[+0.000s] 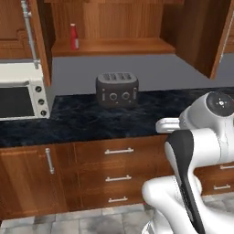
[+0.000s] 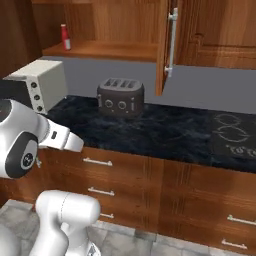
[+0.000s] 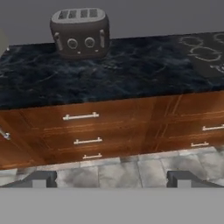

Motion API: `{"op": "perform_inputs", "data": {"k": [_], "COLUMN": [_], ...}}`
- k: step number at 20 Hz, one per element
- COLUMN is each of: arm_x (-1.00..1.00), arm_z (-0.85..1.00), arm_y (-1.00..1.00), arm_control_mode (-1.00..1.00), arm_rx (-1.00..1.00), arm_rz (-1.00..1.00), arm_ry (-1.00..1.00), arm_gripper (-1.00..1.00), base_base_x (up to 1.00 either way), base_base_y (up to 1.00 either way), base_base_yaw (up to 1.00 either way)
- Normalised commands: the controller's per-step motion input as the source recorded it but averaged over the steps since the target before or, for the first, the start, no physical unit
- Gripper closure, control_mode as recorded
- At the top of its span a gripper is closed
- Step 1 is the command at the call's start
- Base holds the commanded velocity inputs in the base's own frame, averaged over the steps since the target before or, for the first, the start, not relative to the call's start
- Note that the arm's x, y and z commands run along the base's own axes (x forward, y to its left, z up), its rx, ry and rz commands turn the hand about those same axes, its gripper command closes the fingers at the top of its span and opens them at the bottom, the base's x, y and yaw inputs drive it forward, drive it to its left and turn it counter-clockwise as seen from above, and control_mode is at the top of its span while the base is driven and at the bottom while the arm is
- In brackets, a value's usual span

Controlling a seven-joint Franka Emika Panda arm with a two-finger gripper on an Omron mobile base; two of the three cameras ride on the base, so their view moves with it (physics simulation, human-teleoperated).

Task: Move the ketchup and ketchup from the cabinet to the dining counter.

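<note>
The wall cabinet (image 1: 114, 45) (image 2: 110, 50) stands with its doors swung open. One small red ketchup bottle (image 1: 73, 36) (image 2: 65, 36) with a pale part stands upright at the left end of its shelf. The second ketchup and the dining counter are out of view. My gripper (image 3: 111, 180) is open, its dark fingertips (image 3: 41, 179) wide apart with nothing between them. It hangs at about counter height near the counter's front edge, well below and away from the cabinet shelf.
A dark toaster (image 1: 117, 89) (image 2: 120, 97) (image 3: 81, 33) sits on the black counter (image 1: 91, 119) under the cabinet. A white toaster oven (image 1: 20, 91) (image 2: 37, 82) stands to its left, a cooktop (image 2: 232, 135) to the right. Wooden drawers (image 3: 87, 129) lie below. An open cabinet door (image 2: 167, 40) juts out.
</note>
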Motion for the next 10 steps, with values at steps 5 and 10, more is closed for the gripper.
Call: {"op": "perform_inputs", "data": {"k": [5, 10], "arm_x": [0.00, 0.00], "arm_z": [0.00, 0.00], "arm_y": [0.00, 0.00], "arm_control_mode": [1.00, 1.00], "arm_rx": [0.00, 0.00], "arm_rz": [0.00, 0.00], "arm_ry": [0.00, 0.00], "arm_gripper": [-1.00, -1.00], "base_base_x": [0.62, 0.59], "base_base_y": [0.01, -0.27], "base_base_yaw": [0.51, 0.41]}}
